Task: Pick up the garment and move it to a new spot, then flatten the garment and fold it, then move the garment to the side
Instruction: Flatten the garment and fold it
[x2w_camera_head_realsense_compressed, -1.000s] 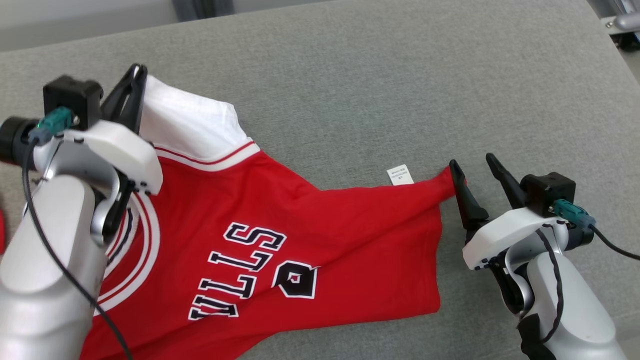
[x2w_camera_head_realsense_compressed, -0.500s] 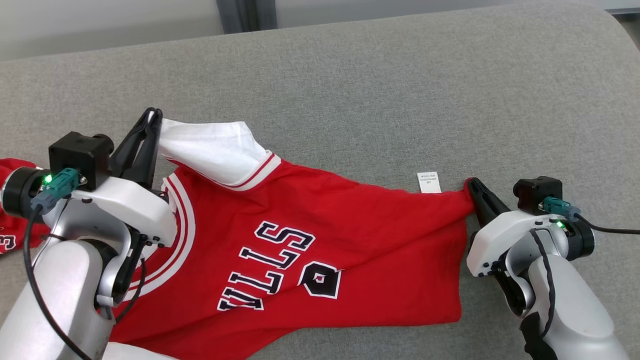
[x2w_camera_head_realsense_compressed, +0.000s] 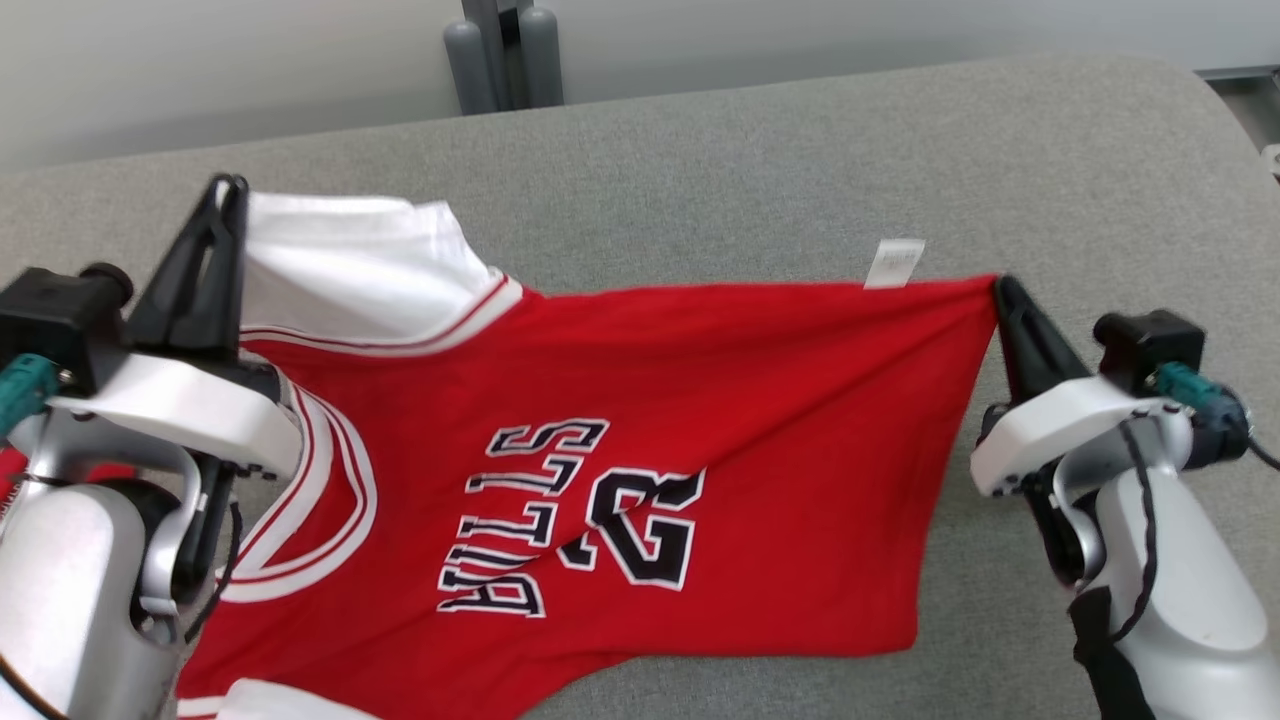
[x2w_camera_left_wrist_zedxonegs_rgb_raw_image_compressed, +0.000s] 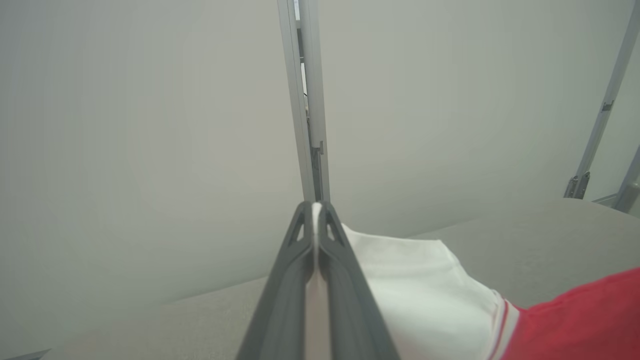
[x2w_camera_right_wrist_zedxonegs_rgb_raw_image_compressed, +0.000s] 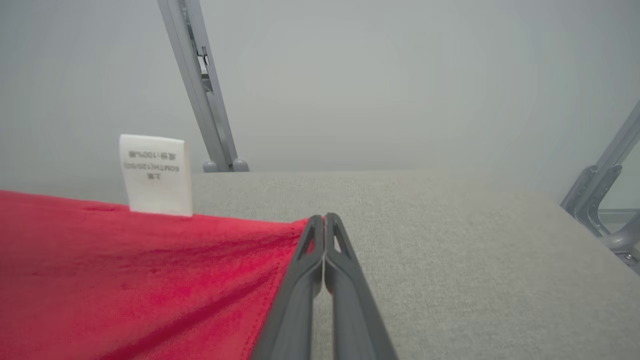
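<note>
The garment (x2w_camera_head_realsense_compressed: 780, 400) is coloured red, with a white sleeve and black white-edged lettering; the tabletop (x2w_camera_head_realsense_compressed: 800, 150) is covered in grey.

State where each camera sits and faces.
Head view: on the head, facing down at the red jersey; left gripper, right gripper show.
Left wrist view: faces the wall along its fingers, pinching the white sleeve.
Right wrist view: faces the wall along its fingers, pinching the jersey's corner.
Head and right wrist share the white label.

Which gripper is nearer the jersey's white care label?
Right. The right gripper pinches the jersey corner beside the label; the left gripper grips the white sleeve far across.
</note>
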